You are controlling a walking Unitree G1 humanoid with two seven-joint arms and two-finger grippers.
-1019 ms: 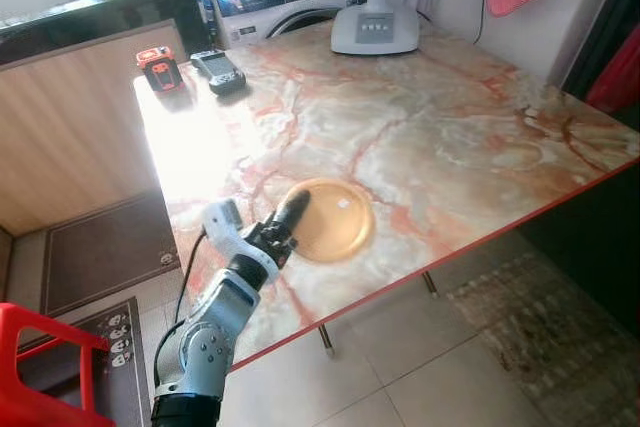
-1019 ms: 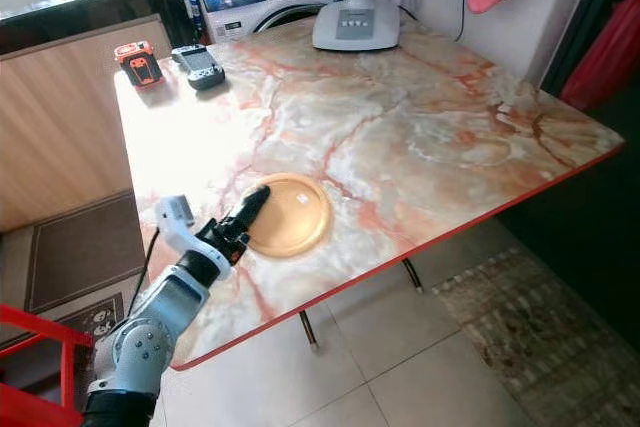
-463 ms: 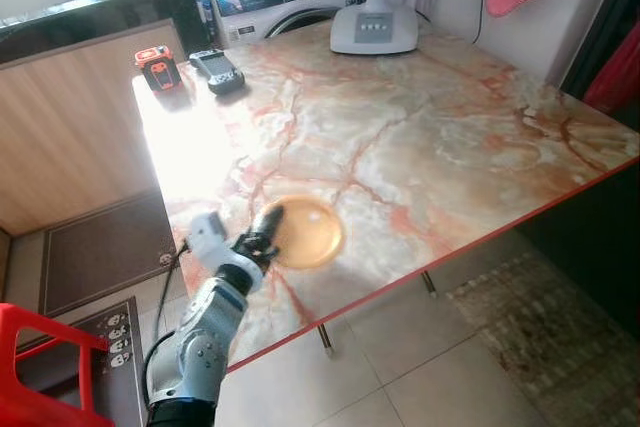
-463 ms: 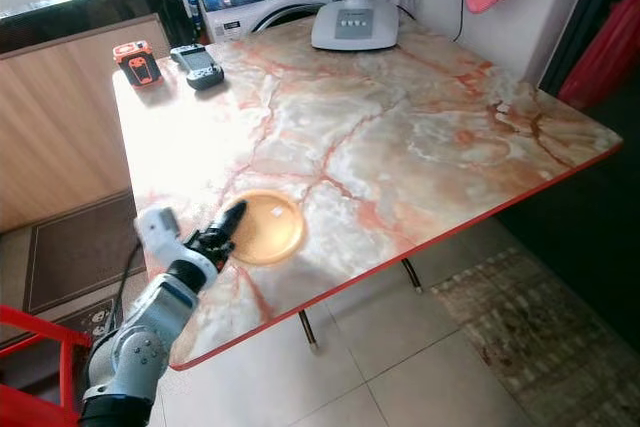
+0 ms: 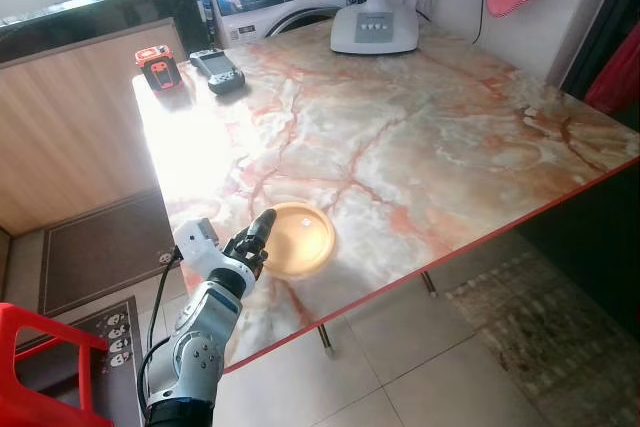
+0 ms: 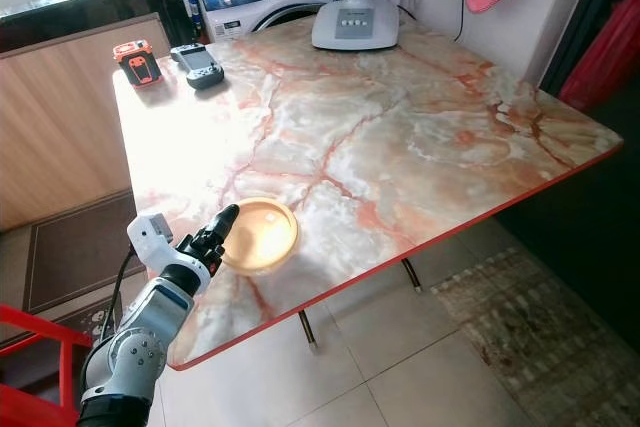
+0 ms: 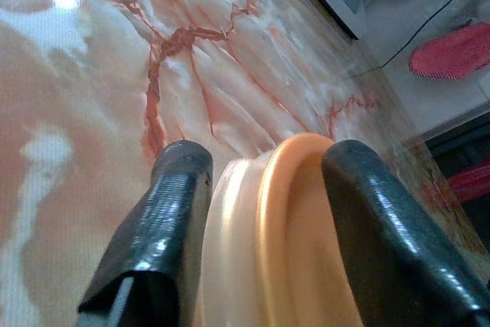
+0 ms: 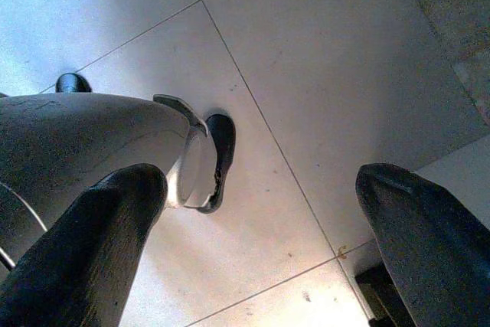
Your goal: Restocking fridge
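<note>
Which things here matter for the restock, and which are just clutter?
In the job:
- orange plate near the table's front edge
- left gripper, shut on the plate's rim

Lying about:
- fan base at the table's far edge
- orange tool and black controller at the far left corner
- right gripper, open over the floor tiles

Both eye views look down from the head over the marble table (image 5: 420,137); the left wrist view sits close above its tabletop, the right wrist view faces the tiled floor (image 8: 329,74)
</note>
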